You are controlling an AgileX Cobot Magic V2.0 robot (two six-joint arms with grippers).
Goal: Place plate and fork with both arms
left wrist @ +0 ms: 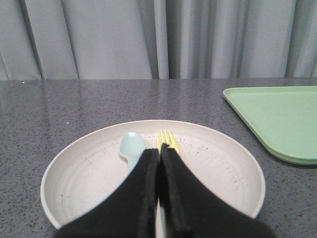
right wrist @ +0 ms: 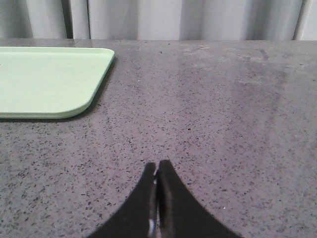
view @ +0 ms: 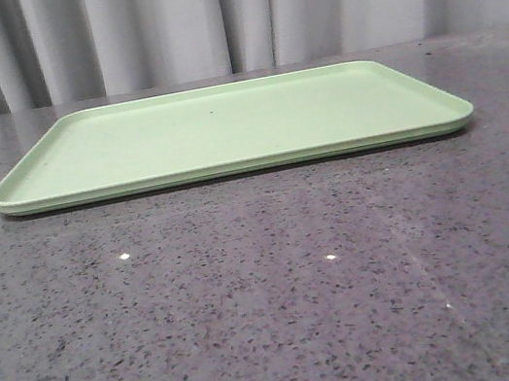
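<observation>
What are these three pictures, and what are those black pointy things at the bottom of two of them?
They come from a robot with two arms. One camera looks forward over the speckled grey table at a flat light-green rectangular tray. The others sit on the wrists. The black shapes are its pinchers: the left gripper and right gripper, both closed with nothing held. The left one hangs over a round cream plate with a small yellow plastic fork and a pale blue spoon in it. The right one sees only table and a tray corner.
</observation>
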